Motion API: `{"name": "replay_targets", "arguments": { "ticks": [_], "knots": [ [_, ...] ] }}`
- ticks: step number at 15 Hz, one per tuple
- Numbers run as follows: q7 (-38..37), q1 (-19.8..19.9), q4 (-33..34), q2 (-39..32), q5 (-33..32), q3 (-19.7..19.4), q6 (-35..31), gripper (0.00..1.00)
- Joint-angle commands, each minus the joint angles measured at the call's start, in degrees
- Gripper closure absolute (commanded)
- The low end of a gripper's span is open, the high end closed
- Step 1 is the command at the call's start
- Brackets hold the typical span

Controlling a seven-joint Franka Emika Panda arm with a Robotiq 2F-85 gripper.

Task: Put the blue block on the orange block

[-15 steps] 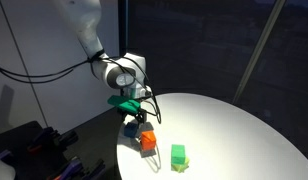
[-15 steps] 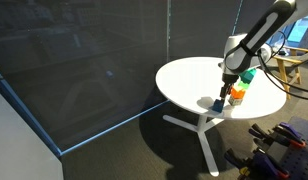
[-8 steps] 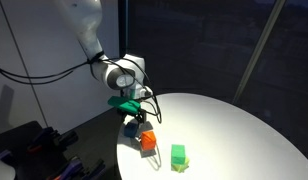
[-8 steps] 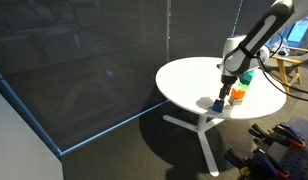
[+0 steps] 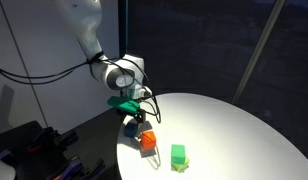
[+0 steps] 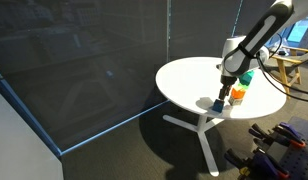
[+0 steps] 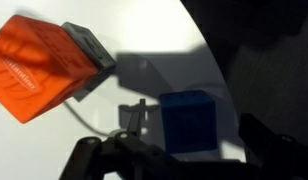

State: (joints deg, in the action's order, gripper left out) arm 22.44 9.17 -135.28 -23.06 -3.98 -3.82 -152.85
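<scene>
Our jaws stand wide apart, holding nothing, near the left edge of the round white surface [image 5: 234,125]. The blue block [image 7: 189,122] lies on it, lower centre of the wrist view; the orange block [image 7: 39,65] sits apart, upper left. Dark glass panels [image 6: 84,70] stand behind.

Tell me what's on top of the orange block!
Nothing sits on the orange block; its top is bare, its underside hidden. The blue block stands apart on the table.
</scene>
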Motion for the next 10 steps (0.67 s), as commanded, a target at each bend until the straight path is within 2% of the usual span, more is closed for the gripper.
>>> {"name": "replay_targets", "arguments": {
  "ticks": [1, 10],
  "knots": [
    [-0.4, 0.5, -0.4, -0.2, -1.0, 0.7, -1.5, 0.0],
    [-0.7, 0.3, 0.6, -2.9, -1.8, 0.6, -4.2, 0.0]
  ]
}}
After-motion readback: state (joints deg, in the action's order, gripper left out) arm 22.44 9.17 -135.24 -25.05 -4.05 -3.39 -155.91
